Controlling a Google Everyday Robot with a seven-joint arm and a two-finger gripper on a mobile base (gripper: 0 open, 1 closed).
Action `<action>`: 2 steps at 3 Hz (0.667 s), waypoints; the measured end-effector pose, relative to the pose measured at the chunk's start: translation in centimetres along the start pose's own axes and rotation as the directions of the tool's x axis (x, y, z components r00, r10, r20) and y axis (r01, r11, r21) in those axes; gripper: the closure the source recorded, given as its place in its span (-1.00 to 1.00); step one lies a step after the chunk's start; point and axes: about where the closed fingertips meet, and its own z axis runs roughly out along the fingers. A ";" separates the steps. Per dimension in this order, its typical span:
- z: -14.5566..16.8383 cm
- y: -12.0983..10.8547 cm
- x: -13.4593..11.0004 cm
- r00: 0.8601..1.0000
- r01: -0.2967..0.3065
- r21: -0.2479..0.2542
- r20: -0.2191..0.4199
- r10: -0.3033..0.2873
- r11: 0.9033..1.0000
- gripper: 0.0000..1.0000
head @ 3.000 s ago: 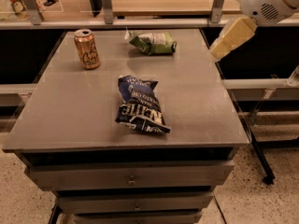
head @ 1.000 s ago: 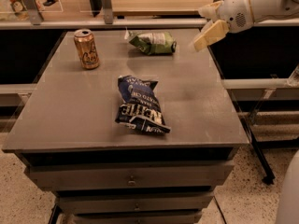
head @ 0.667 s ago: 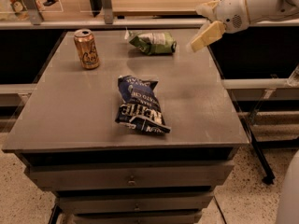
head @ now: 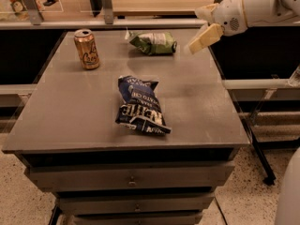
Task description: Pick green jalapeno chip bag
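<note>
Grey surface (head: 201, 102), seen from the front and slightly above. Three things lay on it.

Green jalapeno chip bag (head: 153, 42) sat toward the far edge, a little right of centre. It lay on its side, crumpled, with a pale patch on its upper face. Nothing was touching it.

Dark blue chip bag (head: 140, 106) with white lettering lay near the middle of the surface, well apart from the green one and nearer the camera. It was creased, its long axis running roughly front to back.

Gold-coloured can (head: 87, 49) stood upright at the far left, well apart from both bags.

White arm (head: 253, 6) entered from the upper right. The tool (head: 197, 45) hung over the far right part of the surface, just to the right of the green bag. It pointed down and to the left toward the bag but did not touch it. It carried nothing. Two cream-coloured parts of it showed from this angle, and it was wide open.

Drawers (head: 129, 177) with small knobs ran below the front edge of the surface.
</note>
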 end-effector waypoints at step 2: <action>4.2 -1.8 0.6 0.999 -0.021 -0.026 0.049 0.022 0.999 -1.00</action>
